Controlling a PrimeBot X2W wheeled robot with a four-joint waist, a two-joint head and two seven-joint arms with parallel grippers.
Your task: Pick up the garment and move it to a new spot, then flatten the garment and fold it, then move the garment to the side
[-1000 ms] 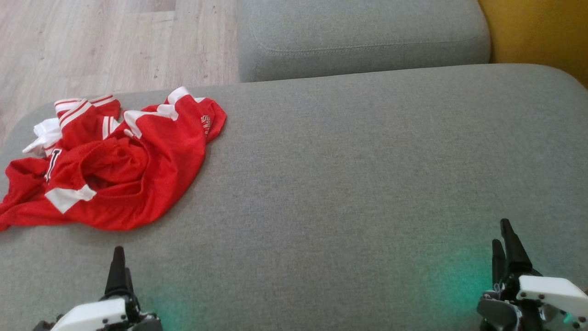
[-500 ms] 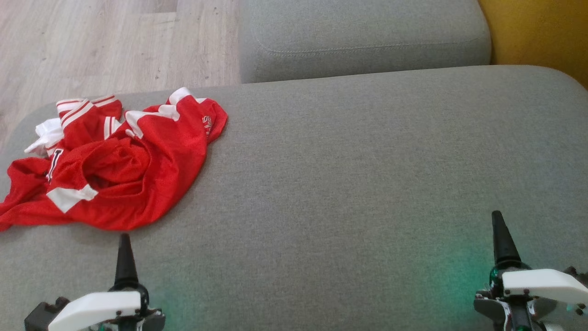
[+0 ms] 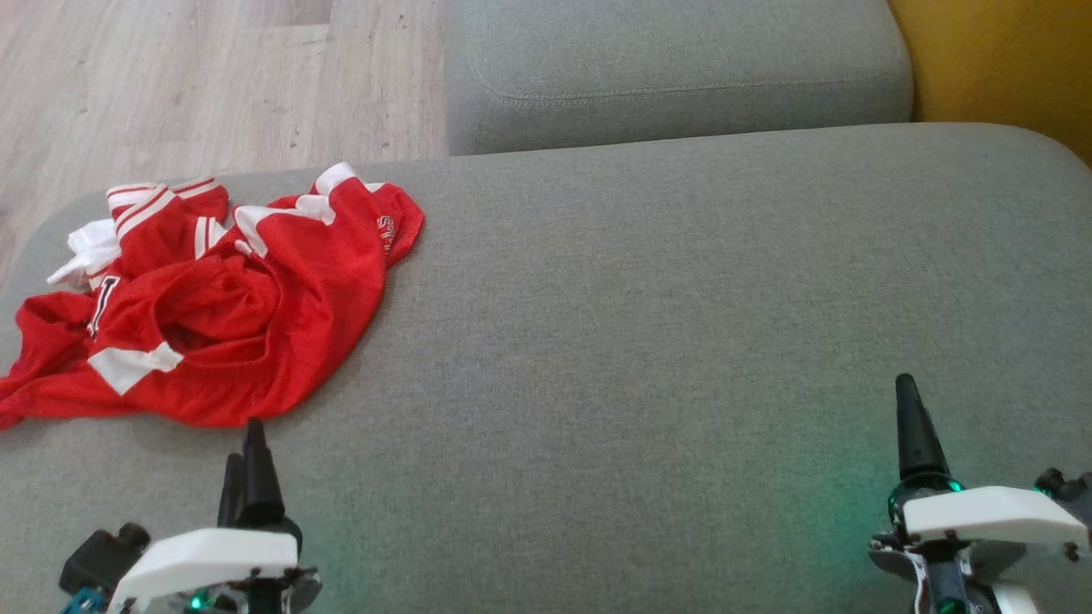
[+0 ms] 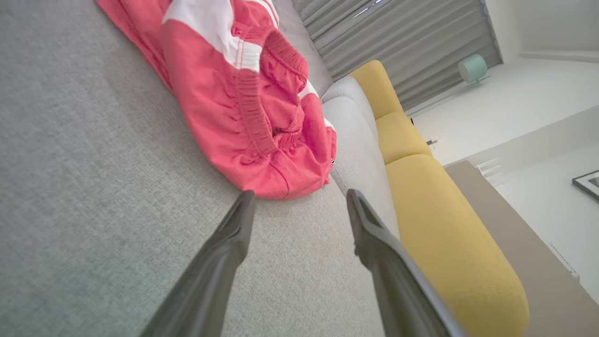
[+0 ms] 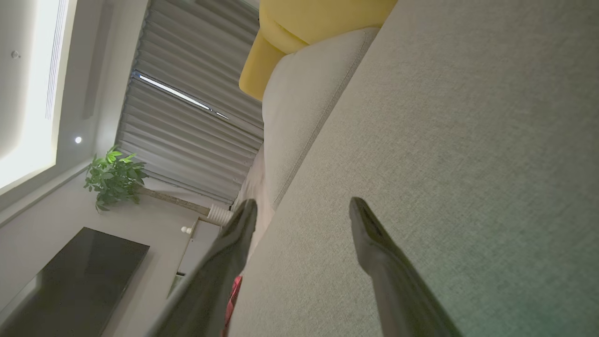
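The garment point(image 3: 222, 298) is a crumpled red jersey with white stripes, lying at the left end of the grey sofa seat point(image 3: 640, 341). My left gripper point(image 3: 247, 452) is at the lower left, its tips just short of the garment's near edge. In the left wrist view its fingers stand apart with nothing between them, the gripper point(image 4: 297, 199) pointing at the red garment point(image 4: 252, 107). My right gripper point(image 3: 906, 405) is at the lower right over bare cushion, far from the garment. In the right wrist view that gripper point(image 5: 302, 208) is open and holds nothing.
A grey back cushion point(image 3: 674, 72) lies behind the seat and a yellow cushion point(image 3: 998, 60) at the far right. Wooden floor point(image 3: 171, 85) shows beyond the seat's left end. The seat's far-left corner curves off near the garment.
Both grippers have moved forward up the view. The left one has closed in on the garment's near edge. The garment has not moved.
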